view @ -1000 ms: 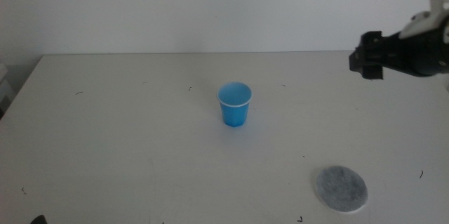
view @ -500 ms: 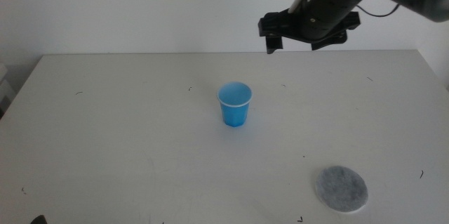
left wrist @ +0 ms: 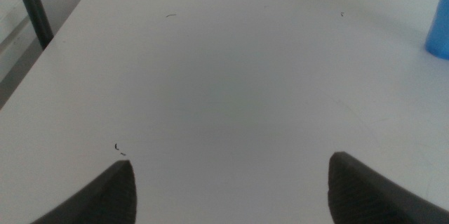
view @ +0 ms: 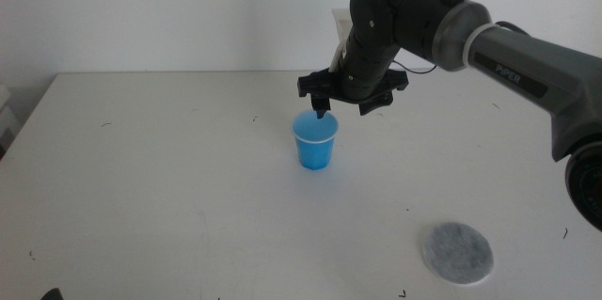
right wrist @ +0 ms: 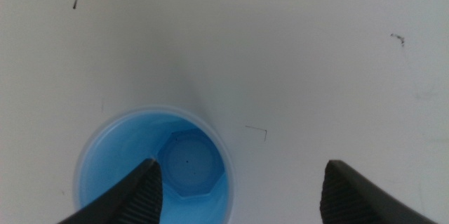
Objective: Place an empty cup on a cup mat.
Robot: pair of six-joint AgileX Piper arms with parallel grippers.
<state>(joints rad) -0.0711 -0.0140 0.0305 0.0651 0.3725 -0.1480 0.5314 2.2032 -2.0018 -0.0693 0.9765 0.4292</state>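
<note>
The blue cup [view: 314, 142] stands upright and empty in the middle of the table. My right gripper [view: 344, 107] hangs open just above it and points down. In the right wrist view the cup [right wrist: 188, 161] lies under the gripper [right wrist: 240, 162], with one jaw over the cup's inside and the other jaw over bare table beside it. Nothing is held. The grey round cup mat [view: 456, 252] lies flat at the front right, well apart from the cup. My left gripper [left wrist: 230, 162] is open and empty low over the table's left side; the cup's edge [left wrist: 439, 27] shows far off in its view.
The white table [view: 169, 178] carries small dark scuff marks. A white wall stands behind its far edge. A dark upright bar [left wrist: 31, 10] stands off the table's left edge in the left wrist view.
My right arm has swung in from the far right, across the back of the table, and come down over the cup. The cup and the mat have not moved.
</note>
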